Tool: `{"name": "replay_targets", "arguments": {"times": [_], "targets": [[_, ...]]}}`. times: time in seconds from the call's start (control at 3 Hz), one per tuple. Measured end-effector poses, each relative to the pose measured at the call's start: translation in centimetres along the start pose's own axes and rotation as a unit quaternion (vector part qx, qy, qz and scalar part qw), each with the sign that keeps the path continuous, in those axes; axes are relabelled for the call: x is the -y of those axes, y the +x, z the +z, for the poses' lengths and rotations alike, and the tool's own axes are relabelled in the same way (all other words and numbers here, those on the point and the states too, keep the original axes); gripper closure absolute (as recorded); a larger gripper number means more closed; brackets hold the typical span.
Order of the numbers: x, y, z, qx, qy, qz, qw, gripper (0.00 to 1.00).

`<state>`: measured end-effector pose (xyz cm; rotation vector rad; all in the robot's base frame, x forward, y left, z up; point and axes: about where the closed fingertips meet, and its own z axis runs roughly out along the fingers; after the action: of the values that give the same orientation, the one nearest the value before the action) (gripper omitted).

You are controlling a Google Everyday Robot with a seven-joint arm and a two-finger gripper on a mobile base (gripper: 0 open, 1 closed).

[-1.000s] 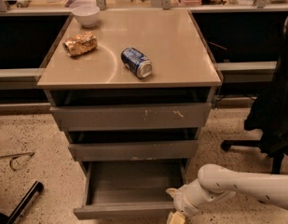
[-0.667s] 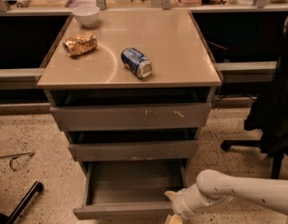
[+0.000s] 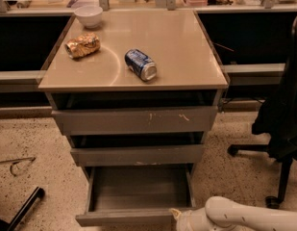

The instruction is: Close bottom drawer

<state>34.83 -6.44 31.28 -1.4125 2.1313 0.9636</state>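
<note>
Jutting toward the camera, bottom drawer (image 3: 120, 219) open, long front strip crosswise, hand (image 3: 179, 216) at its front corner, grip unclear

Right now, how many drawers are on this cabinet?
3: top drawer, scratched front; middle drawer below it; bottom drawer, pulled out. The gripper is at the bottom drawer's front right corner.

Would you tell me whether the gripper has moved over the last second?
Yes. The gripper has sunk slightly lower in view beside the bottom drawer, whose front has stayed put.
</note>
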Motion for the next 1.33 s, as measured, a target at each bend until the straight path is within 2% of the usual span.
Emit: {"name": "replay_targets", "arguments": {"times": [0.33, 0.67, 1.0, 1.33], "targets": [[-0.4, 1.5, 2.1, 0.019, -0.016, -0.014, 0.9996, 0.00], [-0.4, 1.5, 2.1, 0.019, -0.016, -0.014, 0.9996, 0.00], [-0.1, 4.0, 6.2, 0.024, -0.050, 0.004, 0.9984, 0.00], [-0.1, 4.0, 6.2, 0.024, -0.050, 0.004, 0.9984, 0.00]]}}
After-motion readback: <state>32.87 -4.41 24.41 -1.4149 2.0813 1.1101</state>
